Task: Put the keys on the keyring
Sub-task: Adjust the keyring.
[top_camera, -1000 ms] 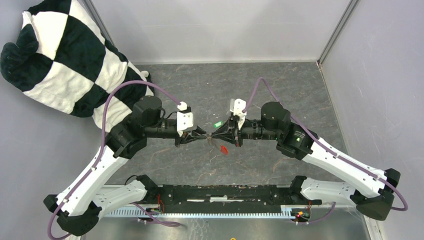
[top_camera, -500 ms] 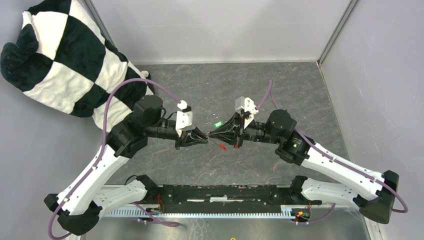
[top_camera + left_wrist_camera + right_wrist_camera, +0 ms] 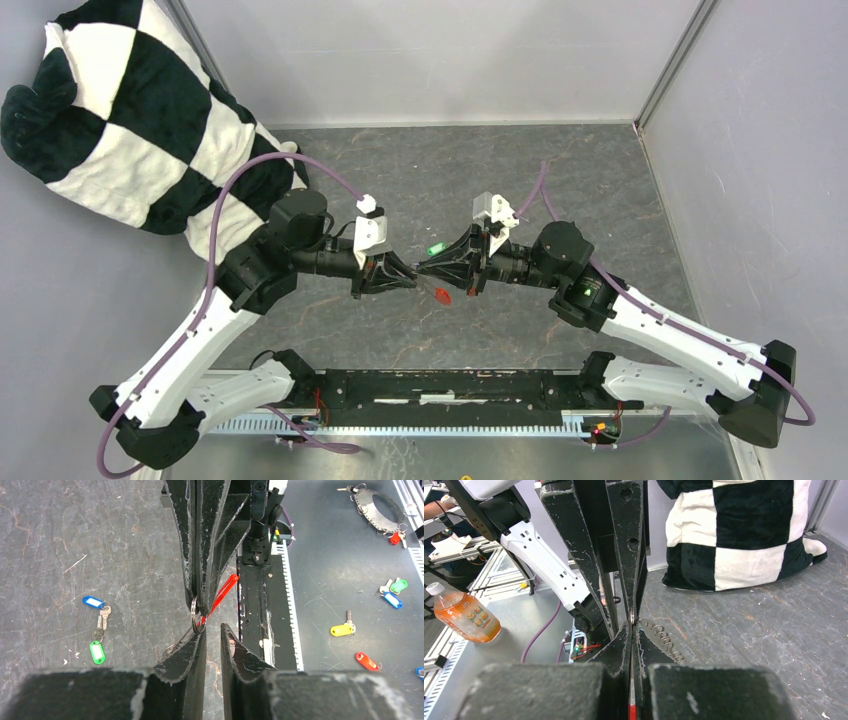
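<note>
Two grippers: I have them meeting tip to tip above the table, with the keyring between them as my landmark.
Right gripper: fingers pressed together on the keyring, pinching the thin ring so that it stands edge-on to the other arm; the red tag hangs free below it.
Left gripper: fingers a little apart, with one fingertip touching the bottom of the ring and the other just beside it. I cannot tell whether it grips anything.
Why held so: I judge one arm steadies the ring off the table so the other can work at its coil.
Keys: the green key and the blue key lie together on the table, well apart from the keyring and not on it yet.
Spare tags: more coloured keys lie off the table, far from the keyring.
Checked cushion: it leans in the far corner, well clear of the keyring.
</note>
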Available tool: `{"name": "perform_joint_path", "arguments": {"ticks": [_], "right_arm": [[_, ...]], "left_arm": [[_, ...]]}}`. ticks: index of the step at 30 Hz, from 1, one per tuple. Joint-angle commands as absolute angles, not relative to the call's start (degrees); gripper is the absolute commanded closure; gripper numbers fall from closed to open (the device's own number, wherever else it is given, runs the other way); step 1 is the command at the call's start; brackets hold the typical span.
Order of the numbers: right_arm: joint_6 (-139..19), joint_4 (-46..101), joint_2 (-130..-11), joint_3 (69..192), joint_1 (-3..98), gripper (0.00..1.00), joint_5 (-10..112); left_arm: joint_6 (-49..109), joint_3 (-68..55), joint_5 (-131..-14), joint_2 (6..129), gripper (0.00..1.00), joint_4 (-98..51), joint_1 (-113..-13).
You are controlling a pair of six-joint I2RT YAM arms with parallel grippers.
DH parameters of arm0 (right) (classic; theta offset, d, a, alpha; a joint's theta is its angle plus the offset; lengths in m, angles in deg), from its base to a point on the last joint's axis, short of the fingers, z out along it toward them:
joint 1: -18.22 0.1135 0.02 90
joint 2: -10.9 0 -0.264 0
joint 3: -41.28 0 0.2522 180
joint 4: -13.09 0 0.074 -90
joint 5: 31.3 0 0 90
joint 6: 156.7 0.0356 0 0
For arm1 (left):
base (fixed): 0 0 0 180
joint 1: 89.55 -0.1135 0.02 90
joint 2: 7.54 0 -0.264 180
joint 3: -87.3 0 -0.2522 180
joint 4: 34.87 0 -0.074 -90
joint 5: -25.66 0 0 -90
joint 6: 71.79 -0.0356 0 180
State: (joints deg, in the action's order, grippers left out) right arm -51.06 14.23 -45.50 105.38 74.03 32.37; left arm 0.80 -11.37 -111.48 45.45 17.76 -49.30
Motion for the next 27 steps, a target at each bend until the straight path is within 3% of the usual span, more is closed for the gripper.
{"name": "perform_joint_path", "arguments": {"ticks": [1, 8, 16, 27], "right_arm": [[-50.20, 11.36, -45.28, 105.23, 74.17, 1.00, 31.86], [-50.48, 11.60, -44.58, 104.87, 74.20, 1.00, 31.98], [-49.75, 9.35, -43.00, 103.27, 74.21, 1.00, 31.66], [-49.82, 8.75, -42.93, 103.64, 74.22, 1.00, 31.00]], "left_arm": [[4.23, -8.83, -112.70, 46.10, 0.76, 13.63, -49.20], [3.30, -7.73, -112.21, 45.68, 0.63, 13.28, -49.21], [4.47, -6.89, -109.98, 46.30, 0.74, 13.57, -49.21], [5.00, -6.65, -113.00, 46.76, 0.68, 14.74, -49.21]]}}
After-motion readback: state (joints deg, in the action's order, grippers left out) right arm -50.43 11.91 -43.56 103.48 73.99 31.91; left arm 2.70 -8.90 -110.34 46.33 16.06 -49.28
